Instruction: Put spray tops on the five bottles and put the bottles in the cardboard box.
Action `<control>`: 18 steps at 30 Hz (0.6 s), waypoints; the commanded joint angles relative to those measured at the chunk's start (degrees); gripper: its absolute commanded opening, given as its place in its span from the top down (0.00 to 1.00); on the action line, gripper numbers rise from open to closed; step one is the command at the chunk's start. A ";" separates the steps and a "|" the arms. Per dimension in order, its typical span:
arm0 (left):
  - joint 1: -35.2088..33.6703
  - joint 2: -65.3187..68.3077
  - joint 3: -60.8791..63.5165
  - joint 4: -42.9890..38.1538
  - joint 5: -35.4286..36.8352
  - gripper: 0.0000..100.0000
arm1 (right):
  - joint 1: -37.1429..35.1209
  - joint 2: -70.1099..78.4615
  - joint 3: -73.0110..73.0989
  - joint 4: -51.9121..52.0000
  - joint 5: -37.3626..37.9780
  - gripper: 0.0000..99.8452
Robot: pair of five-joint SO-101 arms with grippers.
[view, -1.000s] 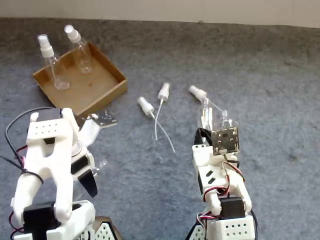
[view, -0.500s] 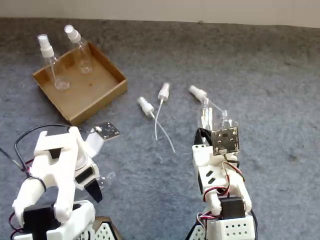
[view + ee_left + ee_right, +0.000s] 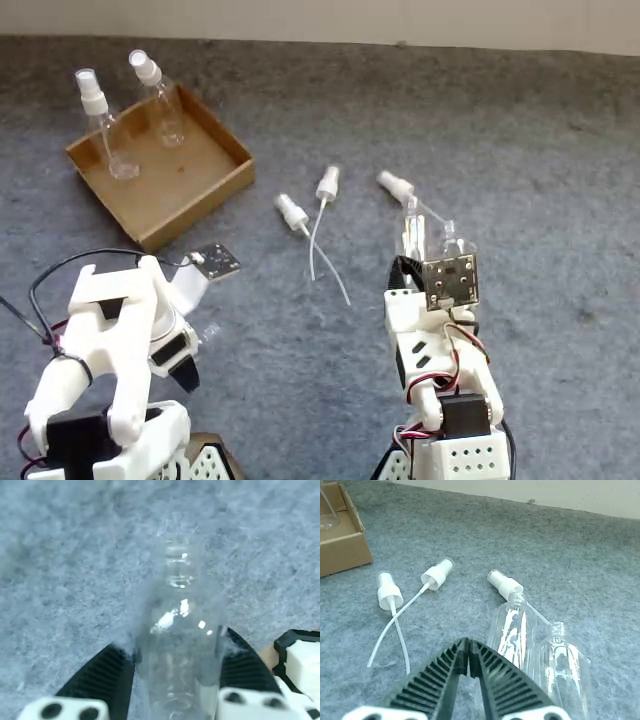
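Down to the bench my left hand (image 3: 175,655) has come, now near left, clenched on a bare bottle (image 3: 177,625). My right hand (image 3: 469,657) is pinched shut, empty. I'd hold the neck steady and clear, so the right can fetch a top (image 3: 292,211) and thread its tube straight in.

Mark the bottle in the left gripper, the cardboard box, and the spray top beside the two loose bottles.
Held bottle (image 3: 177,640): left wrist view, on its clear body.
Cardboard box (image 3: 200,210): high view, on its near side wall.
Spray top (image 3: 504,584): right wrist view, on its white head.
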 commanded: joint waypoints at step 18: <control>19.74 -0.48 -19.21 4.48 24.00 0.94 | 0.75 -0.22 6.37 0.31 0.70 1.00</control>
